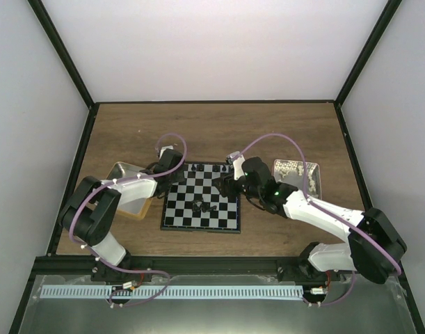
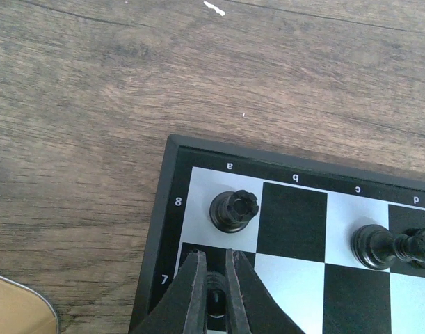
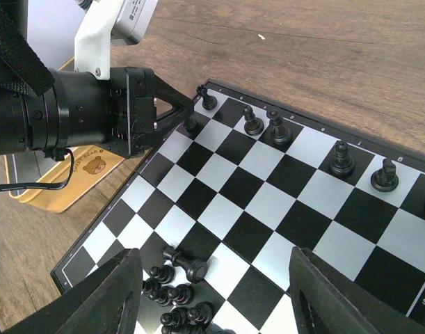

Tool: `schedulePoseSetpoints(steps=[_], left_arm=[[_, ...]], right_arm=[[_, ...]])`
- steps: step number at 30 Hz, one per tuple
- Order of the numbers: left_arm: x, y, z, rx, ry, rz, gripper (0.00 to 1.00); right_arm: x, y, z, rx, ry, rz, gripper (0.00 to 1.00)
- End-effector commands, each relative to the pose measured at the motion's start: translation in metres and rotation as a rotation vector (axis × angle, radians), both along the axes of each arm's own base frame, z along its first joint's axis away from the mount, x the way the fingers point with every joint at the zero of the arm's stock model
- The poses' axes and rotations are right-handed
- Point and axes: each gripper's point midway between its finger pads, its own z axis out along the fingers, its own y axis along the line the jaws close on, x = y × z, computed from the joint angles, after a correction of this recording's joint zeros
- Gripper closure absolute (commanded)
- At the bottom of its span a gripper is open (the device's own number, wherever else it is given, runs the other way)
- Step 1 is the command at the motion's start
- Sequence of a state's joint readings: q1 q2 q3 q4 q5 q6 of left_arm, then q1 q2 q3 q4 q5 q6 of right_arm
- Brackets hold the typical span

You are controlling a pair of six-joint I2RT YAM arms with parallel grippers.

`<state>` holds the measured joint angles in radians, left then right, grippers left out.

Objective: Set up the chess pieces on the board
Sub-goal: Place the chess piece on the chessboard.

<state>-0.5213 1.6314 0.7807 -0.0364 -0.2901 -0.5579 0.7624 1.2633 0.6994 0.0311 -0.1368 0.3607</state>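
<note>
The board [image 1: 198, 217] lies between my arms. My left gripper [image 2: 213, 259] is at its far left corner, shut on a small black chess piece [image 2: 216, 296] standing on square a7. It also shows in the right wrist view [image 3: 190, 115]. A black rook [image 2: 233, 211] stands on a8, just beyond the fingertips. More black pieces [image 3: 275, 131] stand along the far row. My right gripper [image 3: 215, 254] is partly open and empty above the board's middle. Below it is a pile of black pieces [image 3: 167, 292] and one piece lying on its side [image 3: 189, 265].
A yellow-rimmed tray [image 1: 123, 169] sits left of the board, under my left arm. A metal tray [image 1: 316, 182] holding white pieces sits to the right. Bare wooden table [image 1: 212, 132] lies beyond the board. Black frame posts and white walls enclose the table.
</note>
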Motion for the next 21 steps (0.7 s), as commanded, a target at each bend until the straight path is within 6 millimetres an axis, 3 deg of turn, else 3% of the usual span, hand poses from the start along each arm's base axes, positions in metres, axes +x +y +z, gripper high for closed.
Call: schedulePoseSetpoints(steps=[1, 11, 21], left_arm=[[-0.006, -0.001, -0.007, 0.004, 0.051, -0.018, 0.95], [0.001, -0.002, -0.002, 0.017, 0.027, -0.020, 0.92], [0.001, -0.002, 0.024, -0.012, -0.025, -0.025, 0.70]], right_arm=[[0.001, -0.002, -0.003, 0.002, 0.004, -0.013, 0.41], [0.002, -0.001, -0.002, 0.000, -0.001, -0.012, 0.41], [0.001, 0.001, 0.006, 0.016, -0.009, 0.000, 0.40]])
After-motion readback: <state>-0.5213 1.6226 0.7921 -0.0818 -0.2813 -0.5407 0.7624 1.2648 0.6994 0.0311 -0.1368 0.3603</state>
